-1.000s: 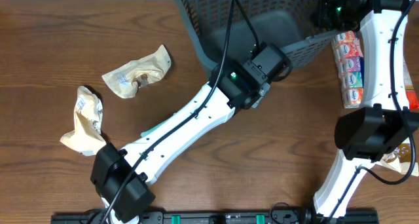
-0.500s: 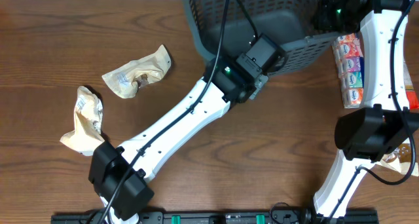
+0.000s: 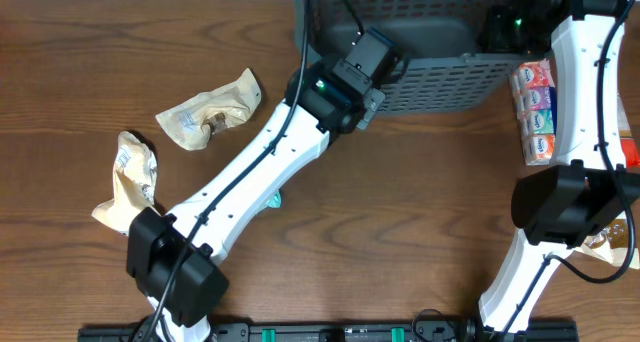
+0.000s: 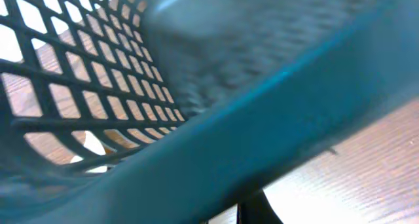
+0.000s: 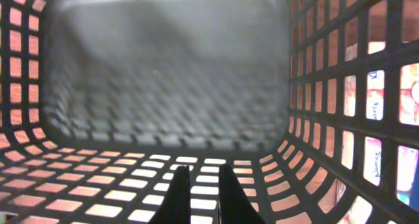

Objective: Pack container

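The container [image 3: 440, 77] is a dark grey-blue lattice basket at the back of the table, tipped so its front wall and solid bottom face the overhead camera. My left gripper [image 3: 375, 57] is shut on its near left rim. In the left wrist view the blurred rim [image 4: 216, 152] crosses the frame diagonally and only one fingertip [image 4: 258, 211] shows. My right gripper [image 3: 500, 27] is at the basket's right side. In the right wrist view its fingers [image 5: 200, 185] are nearly together over the lattice wall, looking into the empty basket [image 5: 163, 67].
Two crumpled beige snack packets lie at the left [image 3: 208, 110] [image 3: 130, 187]. A row of colourful packets [image 3: 535, 107] lies right of the basket under the right arm. Another packet [image 3: 615, 244] sits at the right edge.
The basket has swung round, its left end moving left and away, so its front wall now runs level. My left gripper moved with it. The right arm has stayed put.
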Tool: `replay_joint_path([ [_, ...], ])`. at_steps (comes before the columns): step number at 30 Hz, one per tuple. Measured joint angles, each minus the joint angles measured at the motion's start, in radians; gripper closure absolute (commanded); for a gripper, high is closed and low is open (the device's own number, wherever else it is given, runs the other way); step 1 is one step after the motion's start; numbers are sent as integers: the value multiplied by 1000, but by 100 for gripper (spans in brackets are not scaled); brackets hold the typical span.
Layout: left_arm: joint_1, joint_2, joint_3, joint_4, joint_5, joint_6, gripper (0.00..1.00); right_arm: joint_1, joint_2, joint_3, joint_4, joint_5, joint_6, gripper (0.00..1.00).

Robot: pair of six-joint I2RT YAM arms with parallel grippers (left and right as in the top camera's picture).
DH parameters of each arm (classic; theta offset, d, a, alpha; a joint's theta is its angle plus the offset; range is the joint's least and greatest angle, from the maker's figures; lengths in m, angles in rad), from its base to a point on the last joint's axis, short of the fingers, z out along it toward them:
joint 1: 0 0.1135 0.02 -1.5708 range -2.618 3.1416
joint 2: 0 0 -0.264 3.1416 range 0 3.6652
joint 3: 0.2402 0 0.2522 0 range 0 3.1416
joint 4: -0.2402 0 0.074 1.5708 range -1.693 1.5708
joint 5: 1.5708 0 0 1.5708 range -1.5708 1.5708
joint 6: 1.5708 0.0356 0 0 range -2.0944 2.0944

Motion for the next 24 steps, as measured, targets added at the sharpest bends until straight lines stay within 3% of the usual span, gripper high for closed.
replay_joint_path([
  [11,11,0,0,24,0,1,94,0,-2,0,-16,8,2,98],
  [15,11,0,0,24,0,3,76,0,-2,0,-11,10,0,67],
  [19,13,0,0,24,0,3,71,0,-2,0,0,3,-7,52],
  [24,13,0,0,24,0,4,70,-1,-1,0,18,-42,-20,43],
])
